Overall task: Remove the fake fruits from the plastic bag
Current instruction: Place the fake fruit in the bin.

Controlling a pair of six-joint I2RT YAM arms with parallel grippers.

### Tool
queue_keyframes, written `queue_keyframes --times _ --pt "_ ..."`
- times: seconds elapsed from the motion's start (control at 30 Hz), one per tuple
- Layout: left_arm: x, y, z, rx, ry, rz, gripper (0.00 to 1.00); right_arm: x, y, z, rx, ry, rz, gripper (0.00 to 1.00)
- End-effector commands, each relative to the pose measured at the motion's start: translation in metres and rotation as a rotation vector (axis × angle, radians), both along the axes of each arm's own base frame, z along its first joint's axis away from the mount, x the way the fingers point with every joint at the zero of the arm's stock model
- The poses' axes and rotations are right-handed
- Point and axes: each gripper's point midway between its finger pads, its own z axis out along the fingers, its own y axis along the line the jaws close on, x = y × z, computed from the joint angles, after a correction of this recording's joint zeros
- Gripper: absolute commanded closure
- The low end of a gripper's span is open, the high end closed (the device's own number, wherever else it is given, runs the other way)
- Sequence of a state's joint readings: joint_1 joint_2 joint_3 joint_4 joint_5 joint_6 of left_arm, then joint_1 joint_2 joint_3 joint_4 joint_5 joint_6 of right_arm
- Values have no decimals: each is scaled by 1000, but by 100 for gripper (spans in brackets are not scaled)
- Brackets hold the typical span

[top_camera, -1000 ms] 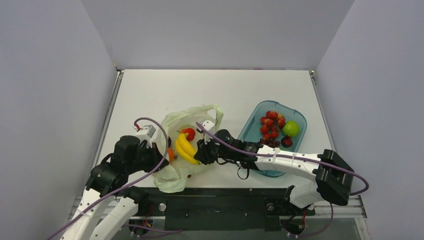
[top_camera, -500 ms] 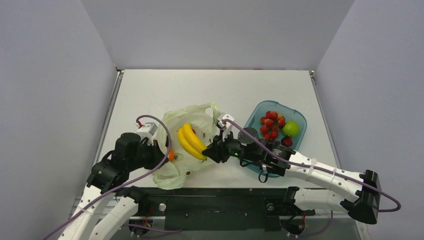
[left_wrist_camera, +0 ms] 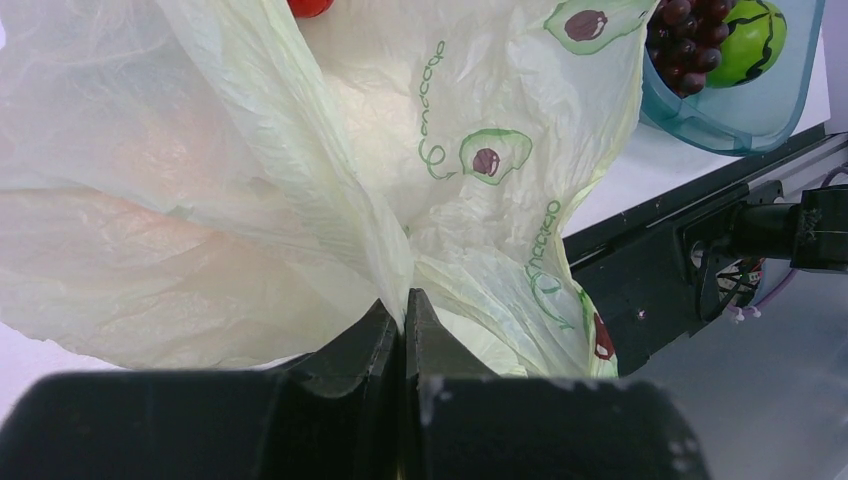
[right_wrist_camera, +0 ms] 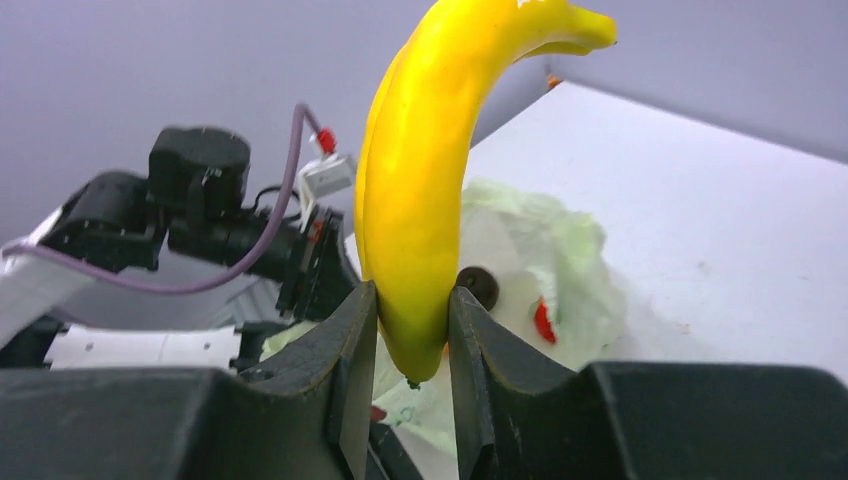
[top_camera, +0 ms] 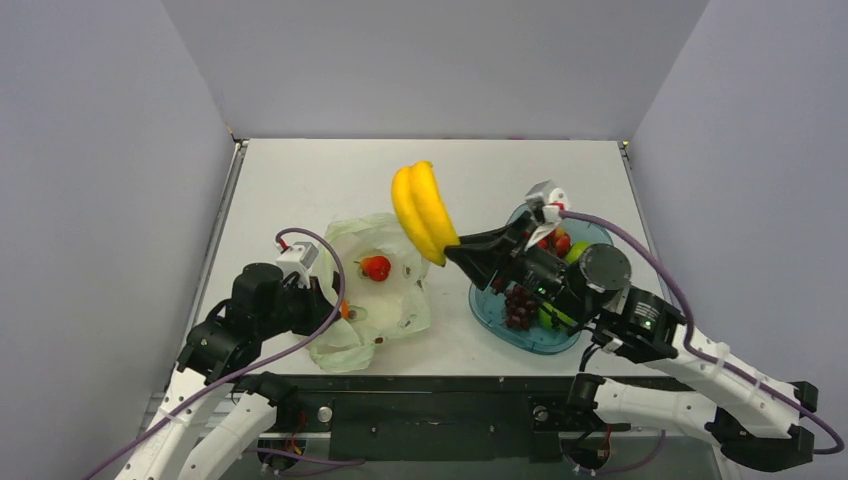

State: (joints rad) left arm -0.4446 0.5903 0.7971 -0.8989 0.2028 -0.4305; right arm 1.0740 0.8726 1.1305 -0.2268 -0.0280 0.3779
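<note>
We were partway through emptying the plastic bag (top_camera: 385, 300), on the step of carrying one fruit clear of it. Our right hand (top_camera: 455, 250) had its two fingers closed on the lower end of the banana (top_camera: 422, 210), which looked like two yellow fingers joined. The banana stood nearly upright in the air, above the tabletop (top_camera: 320, 180) between the bag and the blue tray (top_camera: 530, 346). From the right wrist we saw the fingers pressing the fruit from both sides, with its tip poking out just below them.

Our left hand (top_camera: 322, 300) was fully closed on a gathered fold of the bag's left edge, pinning the thin film so that the mouth lay open toward the middle of the tabletop. The red fruit (top_camera: 376, 267) with its green top lay inside the open bag. The orange fruit (top_camera: 344, 311) showed only as a sliver at the bag's edge beside the left hand, and we could not tell whether it sat under the film or on it. The tray already held a grape bunch (top_camera: 520, 305) and other fruit.

We judged one of four fruits to be out and three left, a dark round one among them. The next move called for carrying the banana to a bare spot or the tray, lowering it before opening the fingers, then returning for the red fruit while the left hand held the film.
</note>
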Motion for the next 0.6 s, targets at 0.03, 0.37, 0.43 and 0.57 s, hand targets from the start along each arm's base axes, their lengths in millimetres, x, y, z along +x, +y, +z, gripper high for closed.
queue_keyframes --times 0.03,0.37,0.43,0.57 --pt "8 -5 14 -30 -81 -14 100 40 -82 32 58 -45 -419 100" --pt "11 -1 13 -21 -87 13 100 75 -210 -35 -152 31 -1084 100" --pt "11 -2 14 -24 -93 10 100 83 -217 -65 -243 70 -1131 100" --pt "9 -3 16 -32 -99 -4 100 101 -207 -135 -359 229 -1090 100"
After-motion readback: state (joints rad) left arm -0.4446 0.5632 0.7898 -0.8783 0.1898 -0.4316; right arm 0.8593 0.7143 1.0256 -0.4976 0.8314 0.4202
